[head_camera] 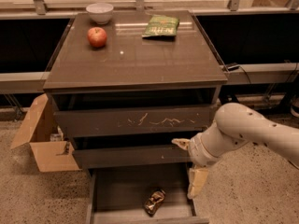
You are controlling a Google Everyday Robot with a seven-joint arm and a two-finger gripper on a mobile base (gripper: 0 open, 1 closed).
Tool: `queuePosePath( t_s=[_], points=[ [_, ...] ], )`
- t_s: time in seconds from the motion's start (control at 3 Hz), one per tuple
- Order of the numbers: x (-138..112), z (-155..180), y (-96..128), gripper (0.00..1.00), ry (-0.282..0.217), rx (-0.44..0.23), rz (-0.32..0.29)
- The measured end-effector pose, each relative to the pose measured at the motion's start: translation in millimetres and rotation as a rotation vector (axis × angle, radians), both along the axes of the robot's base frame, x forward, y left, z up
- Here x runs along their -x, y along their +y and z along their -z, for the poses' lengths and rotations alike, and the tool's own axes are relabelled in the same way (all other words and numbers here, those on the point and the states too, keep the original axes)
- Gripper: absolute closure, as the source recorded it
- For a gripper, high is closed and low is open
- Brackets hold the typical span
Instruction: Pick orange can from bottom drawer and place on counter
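Note:
The orange can [154, 201], shiny and crumpled, lies on its side on the floor of the open bottom drawer [117, 192], near the front. My gripper [188, 164] hangs at the drawer's right edge, above and to the right of the can, apart from it. Its two pale fingers [196, 183] are spread wide and hold nothing. The white arm reaches in from the right. The glossy counter [140, 59] tops the cabinet above.
On the counter stand a red apple [97, 36], a white bowl [100, 12] and a flat green snack bag [161, 25]. The scratched upper drawer front [135, 120] and the middle drawer are shut. An open cardboard box [42, 141] sits on the floor at left.

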State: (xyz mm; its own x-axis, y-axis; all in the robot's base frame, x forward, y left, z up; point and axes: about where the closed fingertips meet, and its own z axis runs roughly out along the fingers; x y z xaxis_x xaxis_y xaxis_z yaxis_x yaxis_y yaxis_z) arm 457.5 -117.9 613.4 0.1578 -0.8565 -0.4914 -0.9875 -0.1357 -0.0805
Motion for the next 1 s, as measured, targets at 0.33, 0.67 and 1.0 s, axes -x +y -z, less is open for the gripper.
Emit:
queuePosePath(
  t_s=[0.33, 0.67, 1.0],
  points=[
    [6.2, 38.3, 2.9, 0.00, 0.038, -0.064, -0.019],
    [10.9, 85.0, 8.3, 0.00, 0.104, -0.133, -0.035],
    [17.7, 132.2, 18.9, 0.00, 0.179, -0.188, -0.034]
  ],
)
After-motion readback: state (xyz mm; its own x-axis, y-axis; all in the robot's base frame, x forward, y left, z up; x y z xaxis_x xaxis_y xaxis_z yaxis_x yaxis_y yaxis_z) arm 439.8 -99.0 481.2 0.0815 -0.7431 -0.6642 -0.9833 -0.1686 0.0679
